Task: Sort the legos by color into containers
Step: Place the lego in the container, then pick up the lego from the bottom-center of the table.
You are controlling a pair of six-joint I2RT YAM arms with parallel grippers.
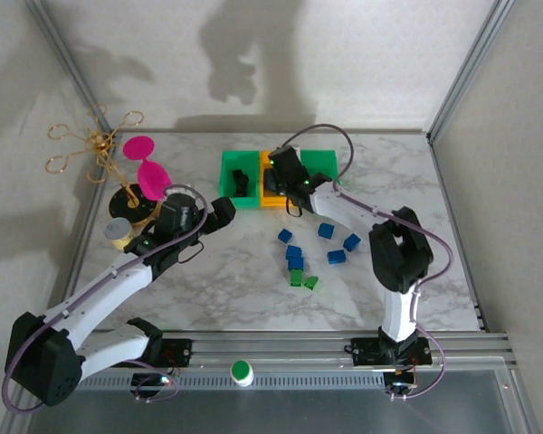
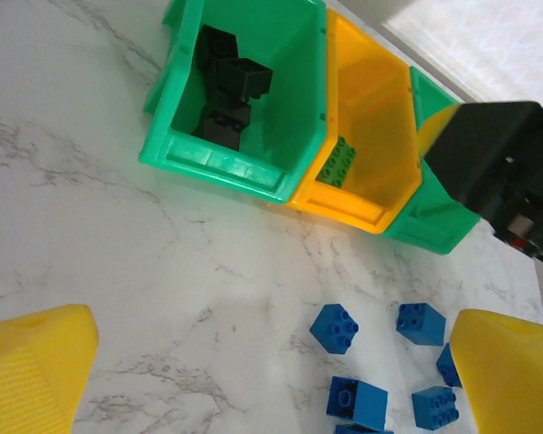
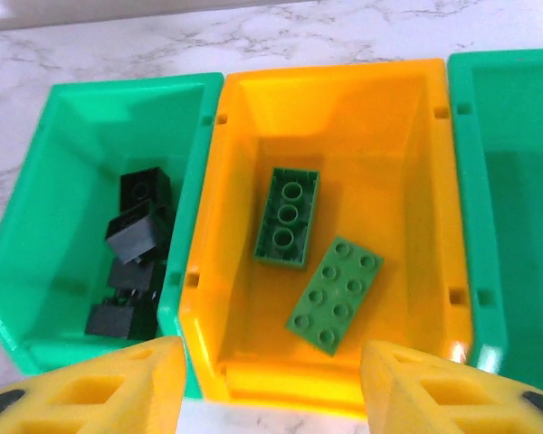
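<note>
Top external view. Shows the right gripper [image 1: 285, 181] above the orange bin [image 1: 266, 163] at upper centre, flanked by the left green bin [image 1: 228, 172] and the right green bin [image 1: 324, 163]. Places the loose green bricks [image 1: 296, 278] almost straight down the frame from those jaws, at lower centre, just below the scattered blue bricks [image 1: 326, 231]. Puts the left gripper [image 1: 224, 212] left of centre, up and to the left of that pair. Gives neither arm a clear lead in nearness. Leaves the pair's long axis too small to read.

Right wrist view. Looks down into the orange bin [image 3: 398, 136], with the right gripper [image 3: 271, 389] at the bottom edge, jaws parted and gripping nothing. Adds two green bricks [image 3: 288, 217] lying on the bin floor, one with its long axis up and down the frame, the other slanting from lower left to upper right. Adds black bricks [image 3: 136, 240] in the left green bin [image 3: 72, 154].

Left wrist view. Shows the left gripper [image 2: 271, 371] spread wide and empty, fingertips [image 2: 36, 371] in the lower corners. Sets the blue bricks [image 2: 335, 327] at lower right, studs legible here though not from above. Suggests a reach down the frame to the loose green pair as the likely next step.
</note>
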